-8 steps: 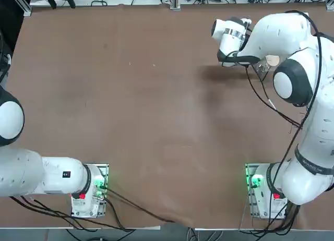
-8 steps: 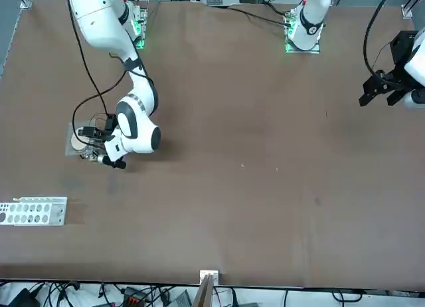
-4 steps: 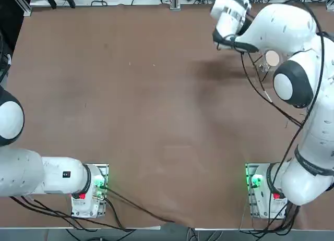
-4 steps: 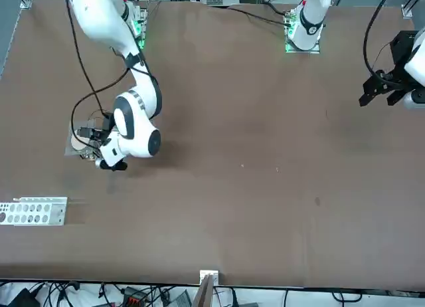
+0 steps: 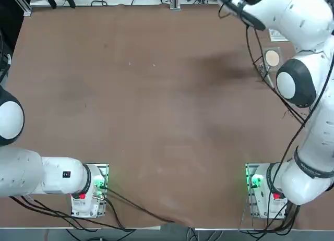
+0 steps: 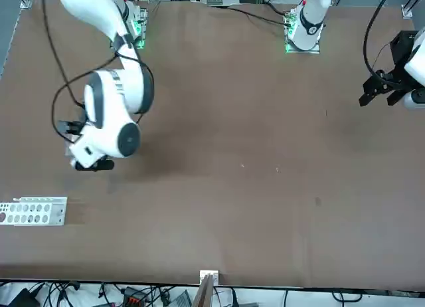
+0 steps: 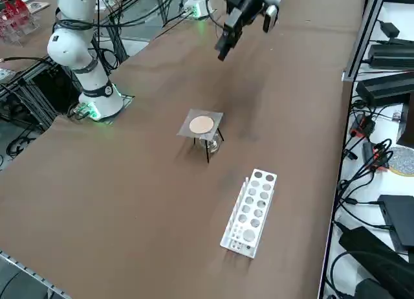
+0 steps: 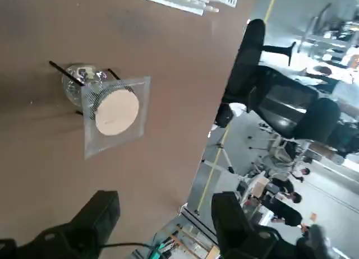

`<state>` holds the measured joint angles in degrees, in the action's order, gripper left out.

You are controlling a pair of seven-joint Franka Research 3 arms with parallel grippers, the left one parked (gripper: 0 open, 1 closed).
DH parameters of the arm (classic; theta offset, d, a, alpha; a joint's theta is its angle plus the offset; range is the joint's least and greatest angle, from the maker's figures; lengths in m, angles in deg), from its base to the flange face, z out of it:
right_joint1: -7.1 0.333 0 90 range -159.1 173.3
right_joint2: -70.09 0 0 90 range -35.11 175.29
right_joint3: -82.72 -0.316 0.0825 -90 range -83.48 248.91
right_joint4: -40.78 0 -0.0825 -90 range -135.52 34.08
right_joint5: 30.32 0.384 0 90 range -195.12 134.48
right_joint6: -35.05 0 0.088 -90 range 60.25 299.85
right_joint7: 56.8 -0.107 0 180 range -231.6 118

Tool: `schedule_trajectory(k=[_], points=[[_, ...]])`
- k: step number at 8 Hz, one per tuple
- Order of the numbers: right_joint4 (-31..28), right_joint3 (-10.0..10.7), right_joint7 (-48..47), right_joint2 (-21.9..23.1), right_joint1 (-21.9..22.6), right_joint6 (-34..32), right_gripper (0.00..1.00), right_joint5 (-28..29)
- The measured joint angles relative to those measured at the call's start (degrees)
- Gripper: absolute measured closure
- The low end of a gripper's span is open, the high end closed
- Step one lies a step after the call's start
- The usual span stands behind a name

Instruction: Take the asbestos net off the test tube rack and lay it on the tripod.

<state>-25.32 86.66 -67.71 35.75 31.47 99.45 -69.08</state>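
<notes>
asbestos net (image 8: 116, 113) lies on the tripod (image 8: 66, 74), off the rack; placing looks done, so i judge the step in hand to be a retreat. right hand (image 8: 166, 207): fingers spread wide, nothing between them, net well beyond the tips. best handling now, i think: leave the fingers spread and do not close near the mesh; a corner could be snagged and dragged. draw away upward and outward before any turn of the wrist, at an even pace. no second touch seems needed: the net sits about flat, its pale disc (image 7: 201, 124) over the stand, though i cannot tell exactly how well it is centred. if a nudge were wanted, light and level, since the slender legs would probably tip or slide under a sideways push.

arm pose: hand tilted, not straight down; its wrist camera takes in the table (image 8: 168, 74) and much of the room beyond. from above, the right arm (image 5: 318, 116) runs forward from its base (image 5: 266, 191) and bends over inward, the wrist running off at the far edge. black cable (image 6: 53, 111) bows out in a loop beside the wrist; worth watching that it does not sweep the net.

farther out: a round glass vessel (image 7: 211, 143) under the net, by the legs, a knock risk. white test tube rack (image 7: 249, 213) apart from the tripod, on the table.
</notes>
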Motion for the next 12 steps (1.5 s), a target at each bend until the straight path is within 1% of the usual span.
schedule_trajectory(k=[2, 3, 6, 7, 8, 9, 10, 11, 12], points=[[5.7, 0.2, 6.3, 1.5, -3.8, -1.9, 0.00, 3.6], [7.0, 0.3, 7.9, 3.6, -6.2, -2.2, 0.00, 7.8], [7.7, 0.4, 9.2, 10.7, -13.7, -2.2, 0.00, 22.7], [7.7, 0.4, 9.2, 12.6, -15.8, -1.9, 0.00, 26.8], [7.7, 0.3, 9.1, 14.2, -17.2, -0.7, 0.00, 29.4], [6.9, 0.1, 9.0, 15.7, -18.4, 2.1, 0.00, 31.7], [4.2, -0.1, 8.9, 17.8, -19.9, 6.2, 0.00, 34.9], [-0.1, -0.2, 8.9, 20.7, -21.3, 10.1, 0.00, 37.7], [-5.8, -0.5, 8.9, 24.2, -22.6, 13.6, 0.00, 39.2]])
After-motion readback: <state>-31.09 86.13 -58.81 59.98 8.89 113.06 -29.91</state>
